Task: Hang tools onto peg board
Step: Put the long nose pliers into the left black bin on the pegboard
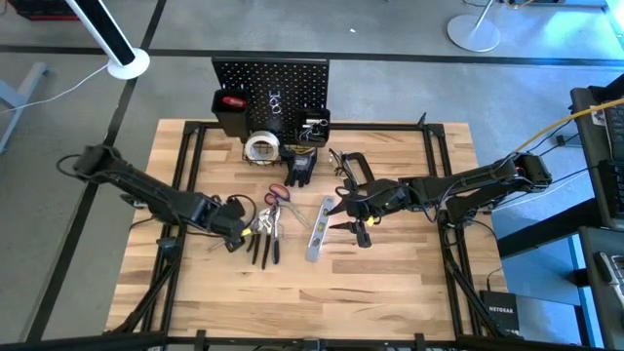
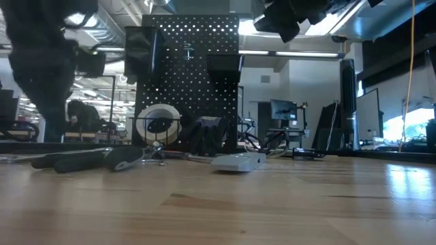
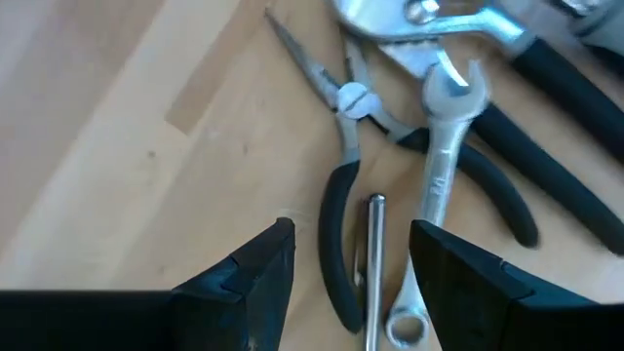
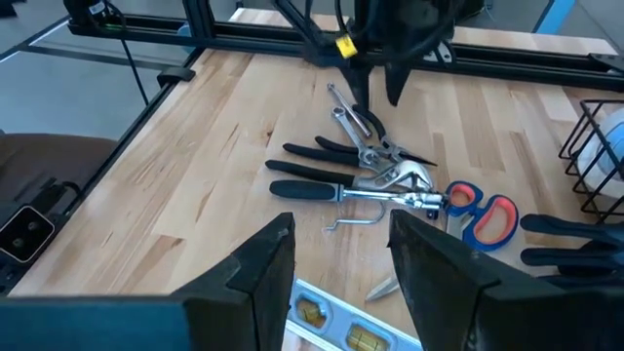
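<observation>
Several tools are lying loose on the table in front of the peg board: pliers, scissors, level bar, gloves, C-clamp. Left gripper is hovering just over the pliers and a wrench, fingers apart, gripping nothing. Right gripper is hanging above the level bar, fingers also apart and empty.

Black perforated peg board, red-handled scissors
</observation>
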